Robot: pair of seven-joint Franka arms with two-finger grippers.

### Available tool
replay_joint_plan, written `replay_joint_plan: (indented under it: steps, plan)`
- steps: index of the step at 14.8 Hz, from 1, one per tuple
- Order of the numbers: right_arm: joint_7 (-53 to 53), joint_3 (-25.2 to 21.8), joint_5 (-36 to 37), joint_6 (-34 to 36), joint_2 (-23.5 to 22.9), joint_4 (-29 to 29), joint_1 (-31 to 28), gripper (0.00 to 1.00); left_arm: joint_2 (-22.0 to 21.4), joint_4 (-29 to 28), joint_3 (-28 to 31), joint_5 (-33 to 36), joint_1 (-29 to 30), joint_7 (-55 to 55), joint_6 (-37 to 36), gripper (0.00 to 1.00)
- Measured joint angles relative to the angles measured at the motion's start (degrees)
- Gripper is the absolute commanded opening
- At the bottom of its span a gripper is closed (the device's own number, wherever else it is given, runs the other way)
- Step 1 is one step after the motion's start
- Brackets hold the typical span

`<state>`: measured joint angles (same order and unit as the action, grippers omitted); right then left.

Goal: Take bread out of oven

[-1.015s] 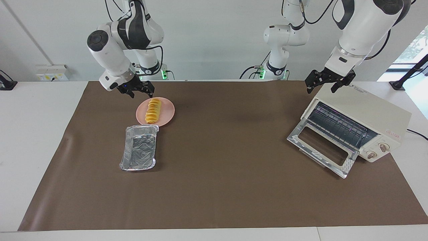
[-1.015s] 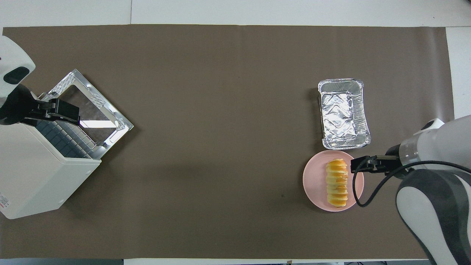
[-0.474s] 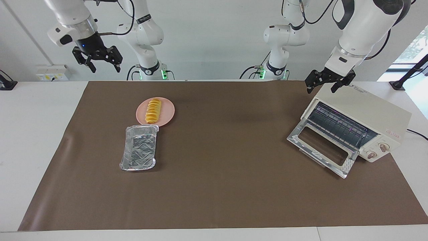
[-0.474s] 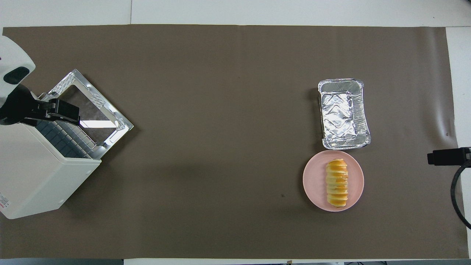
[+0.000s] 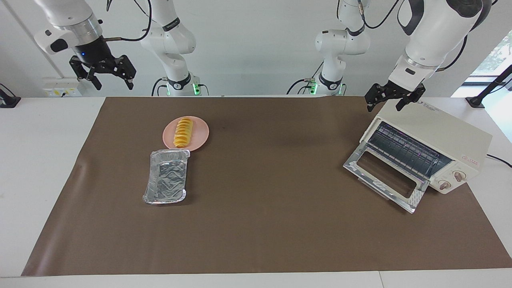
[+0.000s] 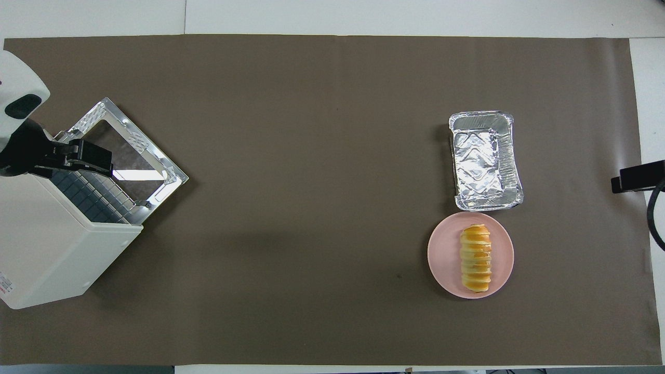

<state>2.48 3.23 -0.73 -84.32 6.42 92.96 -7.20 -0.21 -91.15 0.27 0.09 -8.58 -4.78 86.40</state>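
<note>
Bread, a ridged golden loaf, lies served on a round pink plate, out of the open cream-white oven; left gripper and right gripper hang spread wide, empty.

Bright even light, soft faint shadows, glare on foil tray, both views sharp.

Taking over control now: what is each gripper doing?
Left gripper: open, empty, over the oven.
Right gripper: open, empty, raised at its table end.
</note>
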Motion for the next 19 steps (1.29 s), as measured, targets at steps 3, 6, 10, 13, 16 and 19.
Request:
replay_joint_plan:
  steps: [3, 6, 10, 13, 16, 19]
  plan:
    - [0.00, -0.04, 0.19, 1.42, -1.06, -0.02, -0.55, 1.00, 0.00, 0.00, 0.00, 0.00, 0.00, 0.00, 0.00, 1.00]
    - [0.00, -0.05, 0.20, 1.74, -1.06, 0.13, -1.02, 1.00, 0.00, 0.00, 0.00, 0.00, 0.00, 0.00, 0.00, 1.00]
    - [0.00, -0.05, 0.20, -0.85, -0.19, 2.78, -1.03, 1.00, 0.00, 0.00, 0.00, 0.00, 0.00, 0.00, 0.00, 1.00]
    - [0.00, -0.05, 0.20, -5.05, 1.39, 7.88, -1.03, 1.00, 0.00, 0.00, 0.00, 0.00, 0.00, 0.00, 0.00, 1.00]
    - [0.00, -0.04, 0.21, -7.09, 1.52, 9.03, -1.03, 1.00, 0.00, 0.00, 0.00, 0.00, 0.00, 0.00, 0.00, 1.00]
    - [0.00, -0.04, 0.21, -7.40, 1.47, 8.83, -1.03, 1.00, 0.00, 0.00, 0.00, 0.00, 0.00, 0.00, 0.00, 1.00]
